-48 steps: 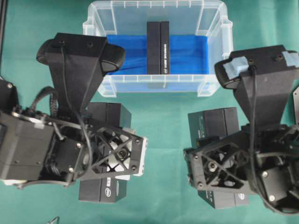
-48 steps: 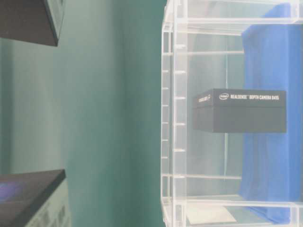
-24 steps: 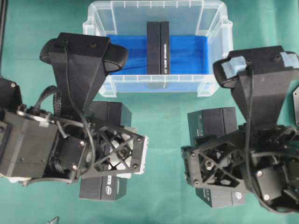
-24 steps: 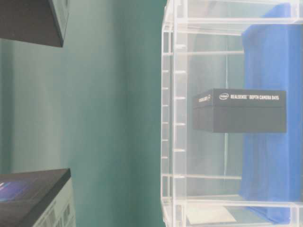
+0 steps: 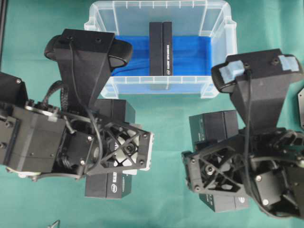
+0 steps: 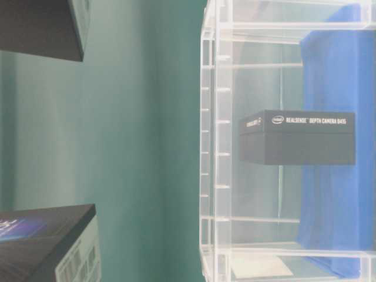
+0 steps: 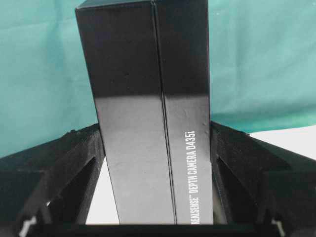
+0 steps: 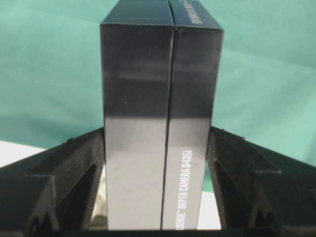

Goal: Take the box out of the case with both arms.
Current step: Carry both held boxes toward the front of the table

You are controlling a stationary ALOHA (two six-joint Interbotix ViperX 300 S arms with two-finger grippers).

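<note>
Two black boxes are clamped, one in the left gripper (image 7: 155, 148), one in the right gripper (image 8: 158, 148), over a green-covered table (image 5: 161, 118); the case (image 5: 218, 88) is seen at twelve o'clock.

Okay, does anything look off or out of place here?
Nothing looks damaged or spilled. One oddity: each claw, left and right, is already clamped on a black box outside the case, while a third box sits inside on the blue liner.

Clear plastic case (image 5: 222, 33), rimmed, rectangular, standing open at the far middle of the table, blue liner (image 5: 190, 54) across its bottom. Black box (image 5: 160, 47) on edge at the liner's centre, white "REALSENSE DEPTH CAMERA D435" lettering on 1 side, not touching the walls.
</note>
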